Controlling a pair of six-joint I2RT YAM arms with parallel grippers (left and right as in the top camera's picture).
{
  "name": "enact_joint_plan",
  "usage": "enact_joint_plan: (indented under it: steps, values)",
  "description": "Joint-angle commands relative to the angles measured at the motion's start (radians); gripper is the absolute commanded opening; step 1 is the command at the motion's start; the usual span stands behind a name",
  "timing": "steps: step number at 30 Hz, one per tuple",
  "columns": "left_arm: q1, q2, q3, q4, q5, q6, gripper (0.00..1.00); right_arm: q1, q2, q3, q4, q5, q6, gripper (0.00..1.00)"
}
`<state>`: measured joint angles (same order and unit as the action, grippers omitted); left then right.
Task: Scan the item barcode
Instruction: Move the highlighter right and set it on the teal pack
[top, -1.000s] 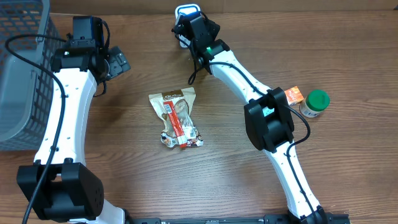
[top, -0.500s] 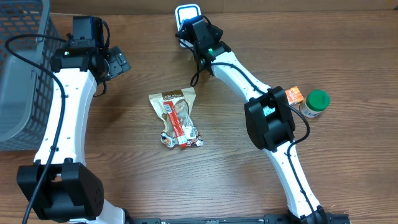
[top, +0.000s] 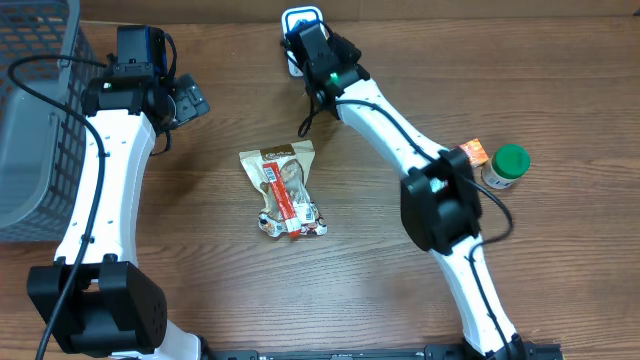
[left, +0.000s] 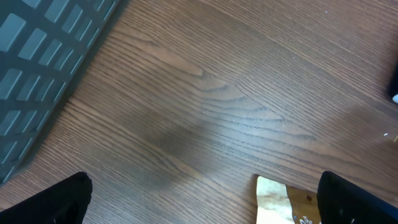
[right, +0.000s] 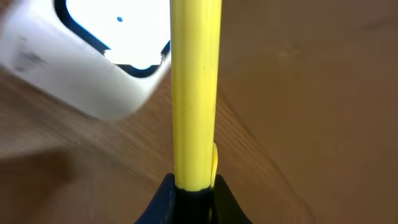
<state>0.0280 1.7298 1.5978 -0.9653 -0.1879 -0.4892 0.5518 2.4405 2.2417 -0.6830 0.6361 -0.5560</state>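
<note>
Right gripper (right: 193, 198): you have it pinched narrow on a thin yellow item (right: 194, 93), which shows edge-on between the black fingers in the wrist view.
Yellow item: it is held up at the far edge of the table (top: 200, 240), just beside the white scanner (right: 93, 68). Its upper part crosses the right edge of the scanner's bright window, but you cannot tell whether the two touch.
From above: your right gripper covers the yellow item (only the scanner's blue-rimmed top peeks out behind it).
Left gripper (top: 187, 102): its jaws are wide apart and hold nothing, over bare wood near the basket (top: 30, 150).
Snack packet (top: 285, 190): it lies flat mid-table between your two arms, apart from both grippers. One corner shows at the bottom of the left wrist view.
Basket: grey mesh at the left edge, beside the left arm, with a black cable crossing over it.
Orange box (top: 474, 151) and green-lidded jar (top: 508, 165): they sit just beside each other on the right, with the box partly hidden behind the right arm's elbow.
</note>
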Motion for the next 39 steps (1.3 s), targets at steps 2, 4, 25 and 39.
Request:
enact_joint_plan:
  steps: [2,4,25,39]
  values:
    - [0.003,-0.009,0.006,0.001,-0.002,0.022,1.00,0.012,-0.237,0.011,-0.182,0.019,0.305,0.04]
    - [0.003,-0.009,0.006,0.001,-0.002,0.022,1.00,0.008,-0.290,0.011,-0.334,0.003,0.448,0.04]
    - [0.004,-0.009,0.006,0.001,-0.002,0.022,1.00,-0.345,-0.351,-0.502,-0.800,-0.503,1.005,0.16]
    - [0.004,-0.009,0.006,0.001,-0.002,0.022,1.00,-0.353,-0.351,-0.672,-0.636,-0.503,0.998,0.60]
